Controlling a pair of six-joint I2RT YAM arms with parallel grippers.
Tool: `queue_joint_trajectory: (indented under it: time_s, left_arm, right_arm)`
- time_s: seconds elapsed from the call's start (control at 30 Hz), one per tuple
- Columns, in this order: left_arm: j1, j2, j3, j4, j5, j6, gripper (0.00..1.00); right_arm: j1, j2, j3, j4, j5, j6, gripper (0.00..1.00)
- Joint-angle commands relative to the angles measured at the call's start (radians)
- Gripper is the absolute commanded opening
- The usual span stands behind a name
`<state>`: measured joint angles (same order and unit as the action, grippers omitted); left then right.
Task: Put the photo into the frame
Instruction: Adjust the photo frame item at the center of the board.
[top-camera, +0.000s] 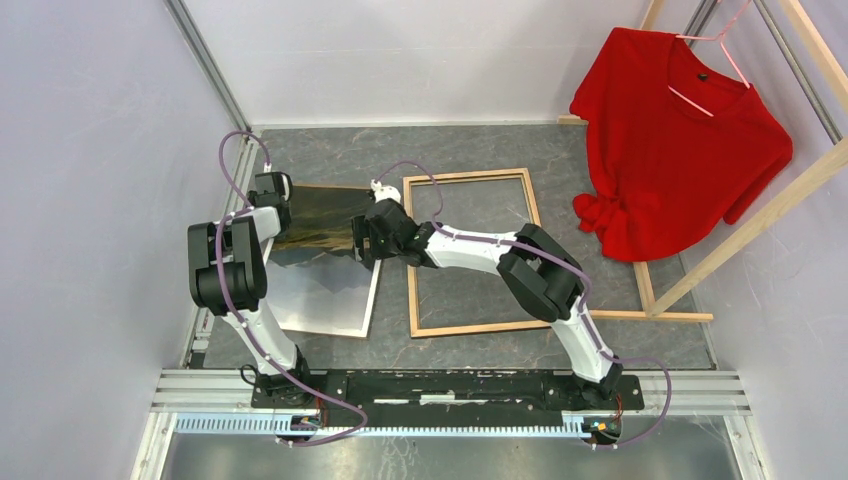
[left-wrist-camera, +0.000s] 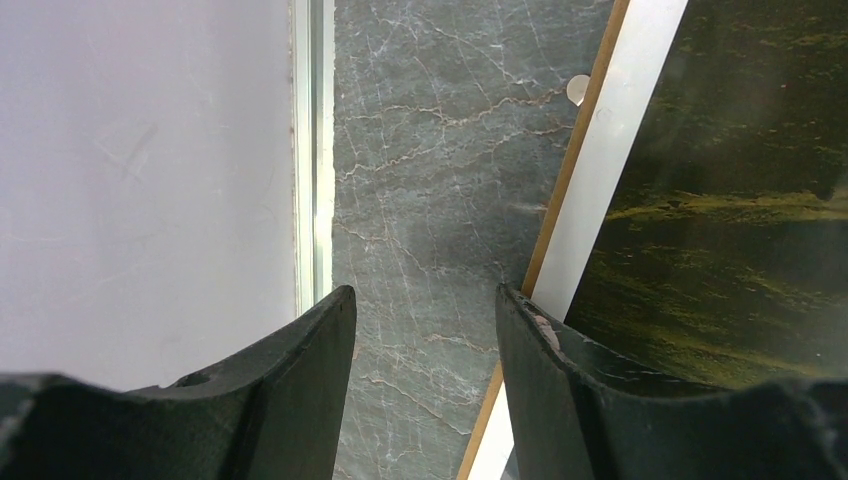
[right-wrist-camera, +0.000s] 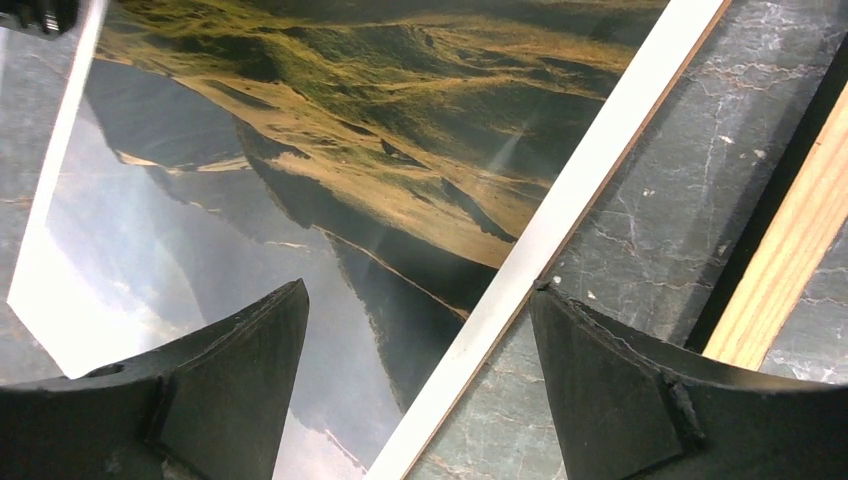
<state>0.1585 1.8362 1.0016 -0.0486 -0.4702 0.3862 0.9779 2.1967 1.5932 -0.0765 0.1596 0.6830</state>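
Note:
The photo (top-camera: 325, 275) lies flat on the dark stone table, left of the frame (top-camera: 470, 178). The frame lies with its light wood back up. My left gripper (top-camera: 272, 195) hovers at the photo's left edge. It is open (left-wrist-camera: 425, 295) with bare table in the gap, and its right finger (left-wrist-camera: 560, 380) is over the photo's white border (left-wrist-camera: 625, 130). My right gripper (top-camera: 360, 240) is open (right-wrist-camera: 420, 290) astride the photo's right edge, one finger (right-wrist-camera: 240, 380) above the print (right-wrist-camera: 380, 130), the other above the table. A thin brown edge shows under the border.
A red sweater (top-camera: 680, 140) hangs from a wooden rack (top-camera: 760, 210) at the right, close to the frame's far corner. The enclosure's pale wall (left-wrist-camera: 140, 180) and its metal rail (left-wrist-camera: 310, 150) run just left of the left gripper. A frame rail (right-wrist-camera: 790, 260) passes right of the right gripper.

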Motion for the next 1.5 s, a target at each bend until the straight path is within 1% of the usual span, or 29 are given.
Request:
queue_joint_trajectory:
  time_s: [0.0, 0.07, 0.23, 0.37, 0.47, 0.53, 0.63, 0.73, 0.83, 1.0, 1.1, 1.27, 1.37, 1.47]
  left_arm:
    - [-0.025, 0.023, -0.055, -0.132, 0.091, -0.007, 0.62]
    - [-0.025, 0.022, -0.057, -0.131, 0.088, -0.004, 0.61]
    - [-0.028, 0.022, -0.066, -0.120, 0.072, 0.007, 0.61]
    - [-0.031, 0.024, -0.088, -0.091, 0.051, 0.030, 0.61]
    - [-0.032, 0.025, -0.107, -0.064, 0.024, 0.058, 0.61]
    - [-0.031, 0.023, -0.109, -0.061, 0.014, 0.067, 0.61]
    - [-0.031, 0.008, -0.099, -0.069, 0.009, 0.071, 0.62]
    - [-0.026, -0.019, -0.068, -0.099, 0.015, 0.065, 0.65]
    - [-0.015, -0.050, -0.007, -0.157, 0.030, 0.056, 0.69]
    - [-0.005, -0.093, 0.104, -0.251, 0.059, 0.048, 0.77]
    - [-0.007, -0.096, 0.151, -0.296, 0.097, 0.029, 0.78]
    - [-0.016, -0.072, 0.146, -0.294, 0.115, 0.010, 0.78]
    - [-0.021, -0.045, 0.120, -0.270, 0.114, 0.006, 0.78]
    - [-0.026, -0.031, 0.099, -0.256, 0.116, 0.004, 0.77]
  right_arm:
    - [0.022, -0.117, -0.030, 0.227, -0.082, 0.035, 0.87]
    - [0.018, -0.129, -0.066, 0.281, -0.110, 0.059, 0.88]
    - [0.003, -0.126, -0.098, 0.310, -0.157, 0.122, 0.87]
    - [-0.020, -0.133, -0.177, 0.371, -0.245, 0.217, 0.87]
    - [-0.022, -0.149, -0.215, 0.379, -0.248, 0.221, 0.88]
    - [-0.021, -0.153, -0.212, 0.349, -0.239, 0.204, 0.88]
    - [-0.020, -0.157, -0.181, 0.258, -0.205, 0.156, 0.88]
    - [-0.020, -0.164, -0.165, 0.184, -0.134, 0.126, 0.89]
    - [-0.024, -0.145, -0.134, 0.117, -0.059, 0.098, 0.91]
    - [-0.047, -0.061, -0.030, 0.016, 0.024, 0.037, 0.92]
    - [-0.059, -0.031, -0.004, 0.001, 0.053, 0.029, 0.93]
    - [-0.077, 0.001, 0.023, -0.030, 0.068, 0.031, 0.94]
    - [-0.100, 0.029, 0.028, -0.038, 0.051, 0.049, 0.94]
    - [-0.115, 0.041, 0.028, -0.049, 0.064, 0.057, 0.95]
